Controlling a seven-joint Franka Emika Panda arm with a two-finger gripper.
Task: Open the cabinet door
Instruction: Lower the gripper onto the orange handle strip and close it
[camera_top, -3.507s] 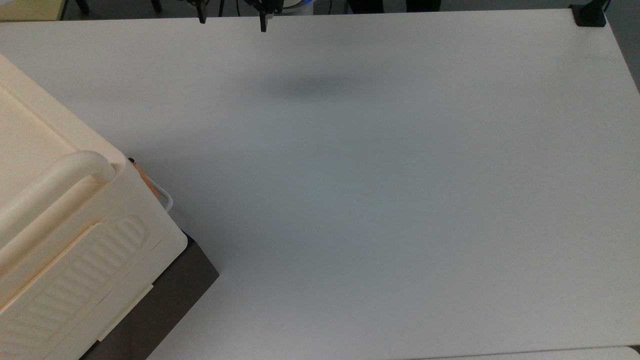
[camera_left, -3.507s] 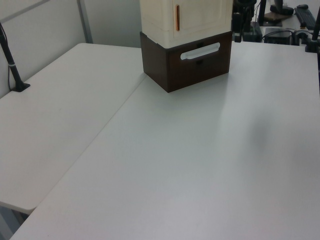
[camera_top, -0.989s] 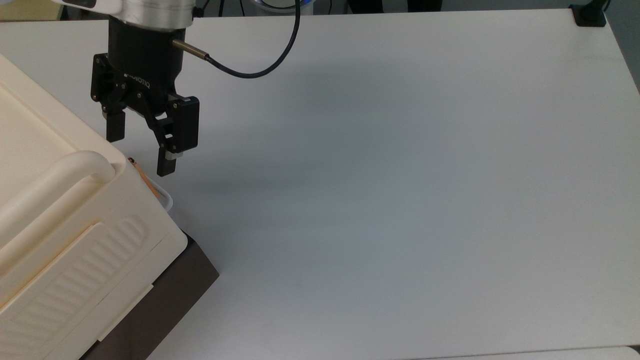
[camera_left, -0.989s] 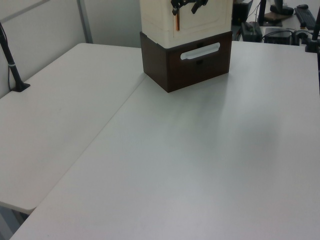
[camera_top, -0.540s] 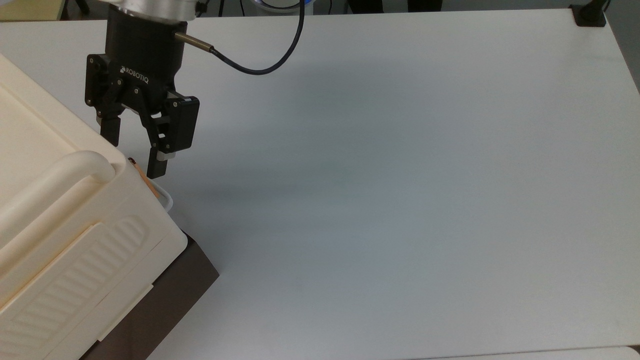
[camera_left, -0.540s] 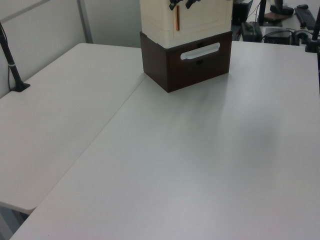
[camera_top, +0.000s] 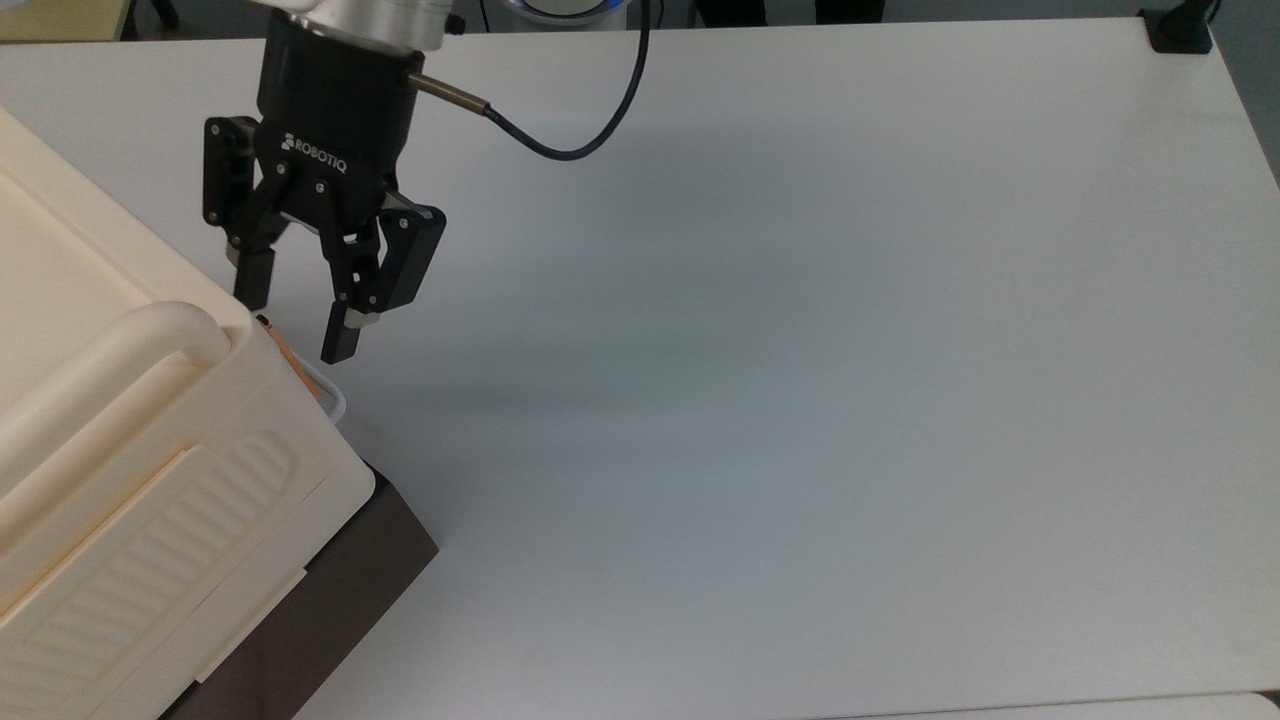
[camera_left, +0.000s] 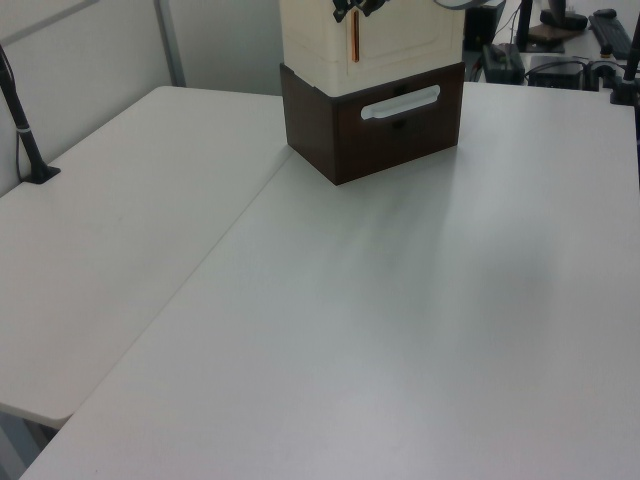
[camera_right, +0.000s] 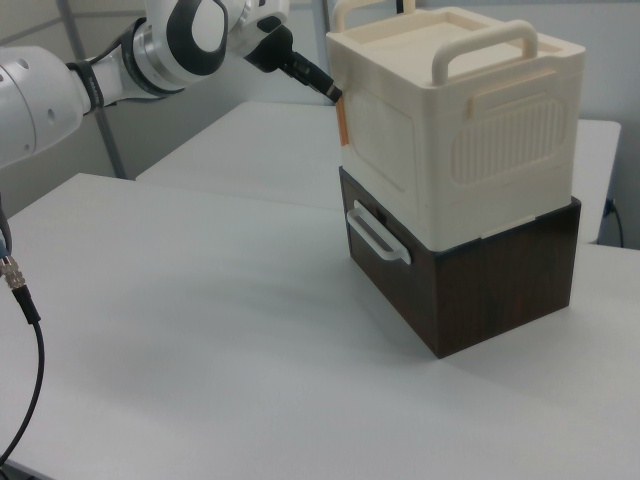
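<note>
The cream cabinet stands on a dark brown base at the top view's left. Its cabinet door (camera_left: 405, 30) (camera_right: 385, 150) lies flush with the front, with a thin orange strip (camera_top: 296, 368) along one edge. My black gripper (camera_top: 297, 315) hangs open at the cabinet's upper front corner. One finger sits against the cream top edge and the other out over the table, with the top of the orange strip between them. In the left view the gripper (camera_left: 355, 8) is at the door's top, above the strip. In the right view its tips (camera_right: 333, 92) touch the upper corner.
The brown base (camera_right: 470, 290) carries a white bar handle (camera_left: 400, 102). A black cable (camera_top: 560, 150) trails from the wrist. A black clamp post (camera_left: 25, 120) stands at the left view's left, a black mount (camera_top: 1180, 30) at the top view's upper right.
The gripper came from the table's far edge to the cabinet corner. In the last half second it shifted slightly toward the top view's right and turned a little, its fingers closing. The door has not moved.
</note>
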